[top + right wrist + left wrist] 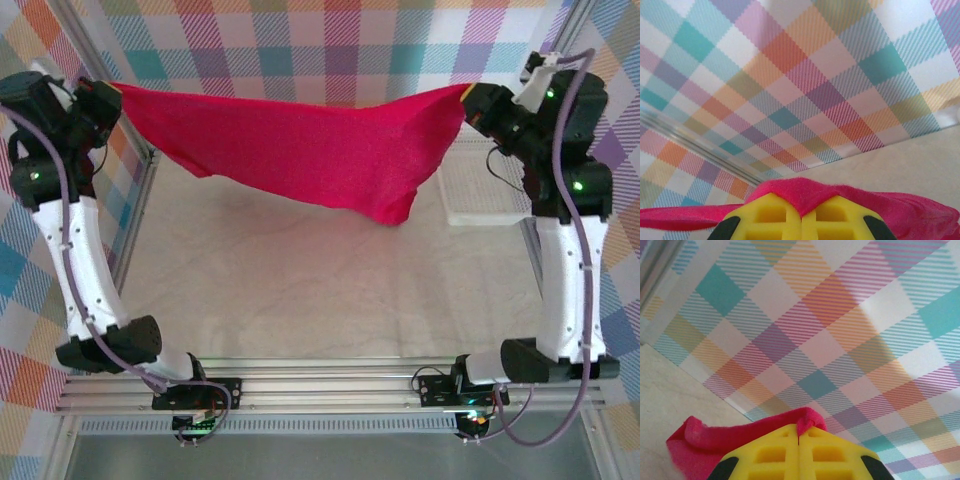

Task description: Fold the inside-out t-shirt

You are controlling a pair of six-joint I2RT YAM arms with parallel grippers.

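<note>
**Spread-and-lift stage of the fold.** The inside-out t-shirt [300, 150] hangs in the air above the far half of the table [300, 300], strung like a hammock between the two arms.

The left gripper [100, 100] is raised over the table's far left corner. In its wrist view the yellow fingers [770, 452] are pressed together, with a rolled edge of red fabric pinched at their tips. The right gripper [472, 100] is raised over the table's far right corner. Its fingers are likewise clenched on a fold of the cloth, which drapes over their tips.

A white mesh basket [480, 190] sits at the table's right edge, below the right gripper.

**Step and next move (judgement).** No fold has been made yet, and the garment is only held up by two points along one edge. The next move calls for lowering both arms together and dragging the cloth flat onto the table. The hanging lobe should land first so that it does not bunch, and it should stay clear of the basket.

**Appearance of the garment.**
- The fabric is plain crimson-pink with no print.
- The top edge is taut and sags slightly at mid-span.
- The lower edge is uneven, shallow towards the left and dropping to a rounded lobe right of the table's centre.
- Whether that lobe touches the table cannot be told.
- Sleeves and collar cannot be made out.
</note>
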